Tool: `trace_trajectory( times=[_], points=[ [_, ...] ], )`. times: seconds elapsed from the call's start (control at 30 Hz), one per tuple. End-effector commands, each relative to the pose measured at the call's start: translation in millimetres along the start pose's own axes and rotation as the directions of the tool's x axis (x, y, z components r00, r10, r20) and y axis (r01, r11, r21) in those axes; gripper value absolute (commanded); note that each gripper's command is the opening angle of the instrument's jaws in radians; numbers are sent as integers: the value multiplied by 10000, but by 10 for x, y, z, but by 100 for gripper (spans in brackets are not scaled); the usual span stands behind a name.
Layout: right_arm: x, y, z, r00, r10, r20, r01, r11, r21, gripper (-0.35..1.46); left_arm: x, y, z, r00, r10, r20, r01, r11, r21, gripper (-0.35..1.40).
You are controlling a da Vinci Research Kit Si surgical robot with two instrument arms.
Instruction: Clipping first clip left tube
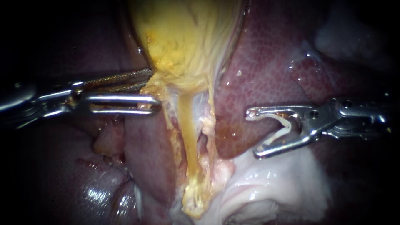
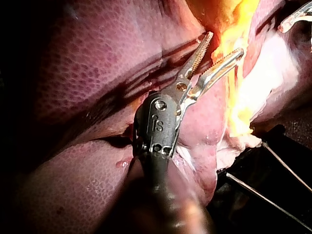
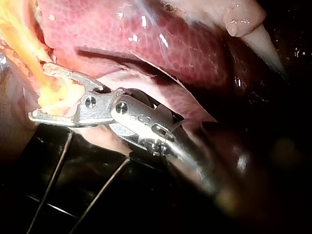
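The yellow gallbladder (image 1: 187, 37) hangs down over the dark red liver (image 1: 266, 62). Two tubes run down from its neck: a yellow left tube (image 1: 189, 137) and a paler right tube (image 1: 210, 125). My left instrument (image 1: 152, 88) comes in level and its jaws stand open around the gallbladder's lower left edge; the left wrist view shows yellow tissue between those jaws (image 2: 223, 48). My right instrument (image 1: 253, 132) lies over the liver, to the right of both tubes and apart from them. Its jaws stand wide apart and hold a white V-shaped clip (image 1: 280, 127). In the right wrist view its jaws (image 3: 41, 92) point at the yellow tissue.
Pale white tissue (image 1: 275, 187) bulges just below my right instrument's lower jaw. A wet liver lobe (image 1: 83, 179) fills the lower left. Thin wires over a black base (image 2: 273, 195) show past the tissue's edge in both wrist views.
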State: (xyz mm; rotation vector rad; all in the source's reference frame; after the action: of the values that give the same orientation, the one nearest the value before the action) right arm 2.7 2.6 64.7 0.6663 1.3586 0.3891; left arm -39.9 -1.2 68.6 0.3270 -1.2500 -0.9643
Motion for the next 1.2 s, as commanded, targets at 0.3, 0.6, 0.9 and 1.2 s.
trace_trajectory(
  times=[0.3, 0.6, 0.9, 1.2],
  points=[
    [0, 0, 0, 10000, -4, 1, 4, 10000, 0, 60, -2, 3, -18, 9957, -711, -589, 692, 9971, -331, -35],
    [-3, -1, 3, 10000, -37, -1, 37, 10000, -14, 60, -38, -5, -60, 9942, -890, -605, 865, 9954, -420, -35],
    [-39, 5, 47, 9999, -66, -151, 69, 9997, 226, 60, -35, -9, -63, 9945, -952, -446, 928, 9943, -532, -35],
    [-92, 18, 104, 9993, 328, -194, -317, 9979, 558, 60, -32, -13, -60, 9946, -938, -449, 916, 9946, -492, -35]
  ],
)
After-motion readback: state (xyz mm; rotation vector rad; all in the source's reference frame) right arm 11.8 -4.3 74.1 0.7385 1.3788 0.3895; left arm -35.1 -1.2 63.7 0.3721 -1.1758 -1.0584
